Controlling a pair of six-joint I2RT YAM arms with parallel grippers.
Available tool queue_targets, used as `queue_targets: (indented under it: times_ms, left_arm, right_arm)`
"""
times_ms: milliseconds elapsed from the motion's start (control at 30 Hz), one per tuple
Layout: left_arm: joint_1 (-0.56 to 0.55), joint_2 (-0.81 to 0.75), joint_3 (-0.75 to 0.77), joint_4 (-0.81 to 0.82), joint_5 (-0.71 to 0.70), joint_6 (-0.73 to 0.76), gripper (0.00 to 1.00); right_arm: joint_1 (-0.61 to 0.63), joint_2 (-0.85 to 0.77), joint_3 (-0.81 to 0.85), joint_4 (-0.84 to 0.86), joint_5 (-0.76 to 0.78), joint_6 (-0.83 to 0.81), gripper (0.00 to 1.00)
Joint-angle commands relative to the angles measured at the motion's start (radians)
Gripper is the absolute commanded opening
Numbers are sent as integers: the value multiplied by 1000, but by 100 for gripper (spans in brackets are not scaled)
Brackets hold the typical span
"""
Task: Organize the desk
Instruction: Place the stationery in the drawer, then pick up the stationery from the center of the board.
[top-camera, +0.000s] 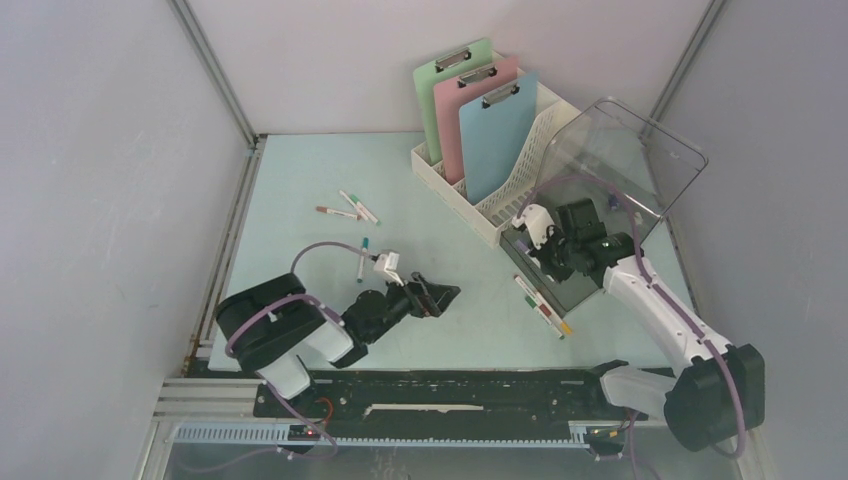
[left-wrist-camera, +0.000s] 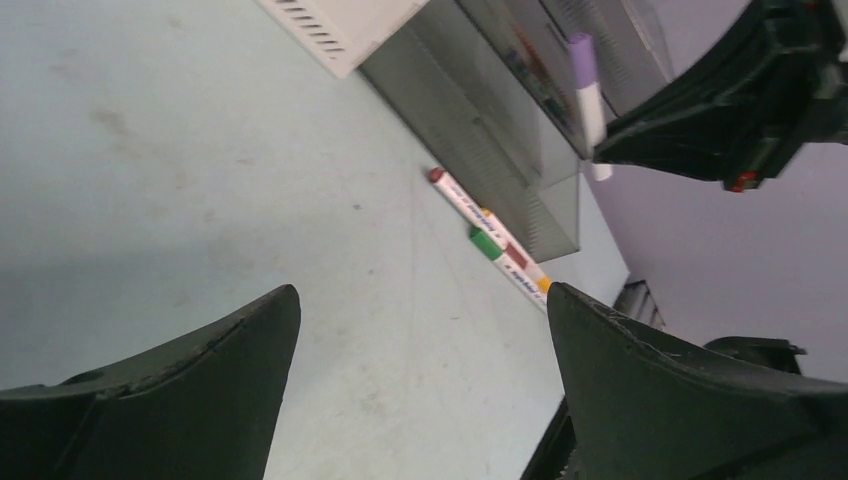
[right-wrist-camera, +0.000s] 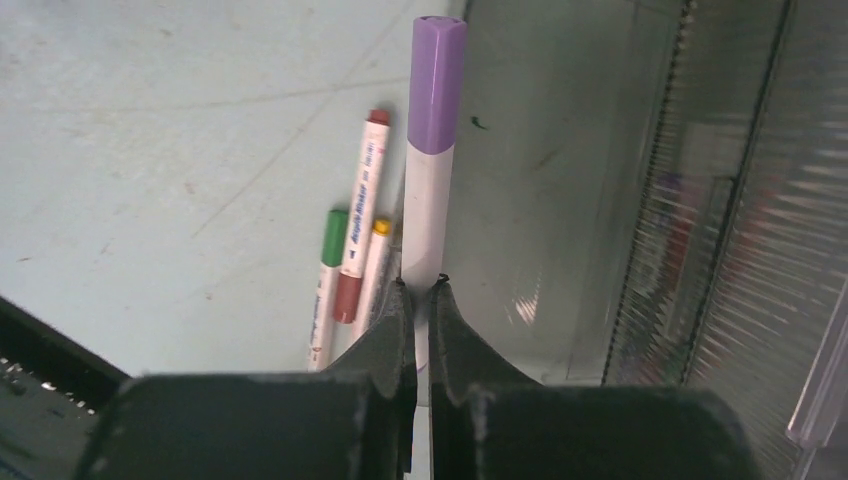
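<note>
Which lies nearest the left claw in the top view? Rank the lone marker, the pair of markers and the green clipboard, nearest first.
1. The lone marker, on the desk just left of the left claw.
2. The pair of markers, farther back on the left.
3. The green clipboard, upright in the white rack at the back.

The top camera looks steeply down from high over the desk's (top-camera: 330, 170) near edge, the smoky clear box (top-camera: 625, 160) distant at right. The left wrist camera skims low toward that box from its left; the right wrist camera hangs close over its near edge. All three show the markers (top-camera: 543, 305) beside it.
</note>
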Motion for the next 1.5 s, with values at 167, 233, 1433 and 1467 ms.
queue_targets:
  times_ms: [167,233,1433,1467]
  left_arm:
    - [-61,56,145,-31,75,-16,100]
    - [-82,42,178,-98,63,9,100]
    - [-175,-238,417,-1115,-479,424,100]
    - [-155,-239,428,-1147,-485,424,100]
  right_arm:
    - [-33,62,-18,78,145,74,10]
    - [-38,70,-20,80,150,78,16]
    - [27,35,-20,29,55,22,44]
    - [27,35,-21,30,55,21,44]
